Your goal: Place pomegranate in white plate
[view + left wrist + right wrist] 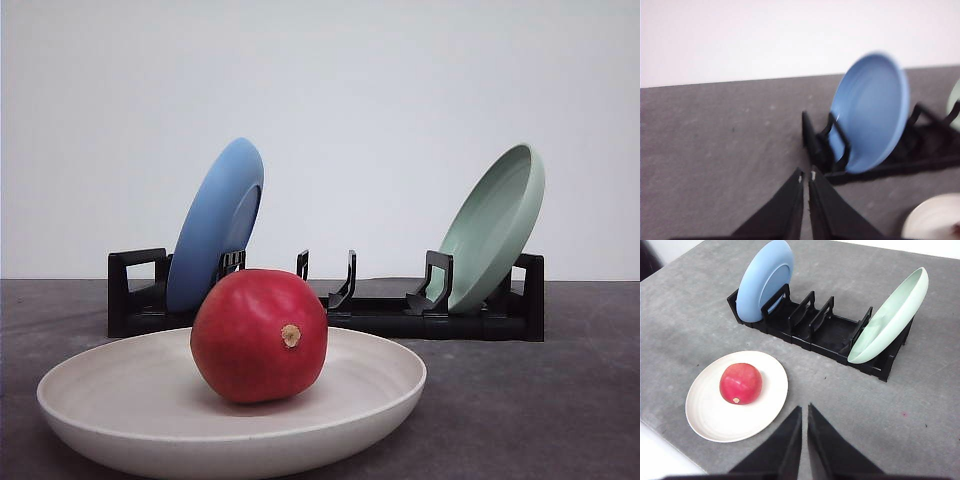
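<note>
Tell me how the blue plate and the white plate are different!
The blue plate stands on its edge, leaning in the black rack; the white plate lies flat on the grey table. The blue plate holds nothing, while the white plate has the pomegranate resting in it. The white plate is cream, the other sky blue. Both are round, shallow and matte.

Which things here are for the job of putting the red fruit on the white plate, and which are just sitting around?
For the job:
- pomegranate, already sitting in the plate
- white plate

Just sitting around:
- blue plate, leaning in the rack
- pale green plate, leaning in the rack
- black dish rack
</note>
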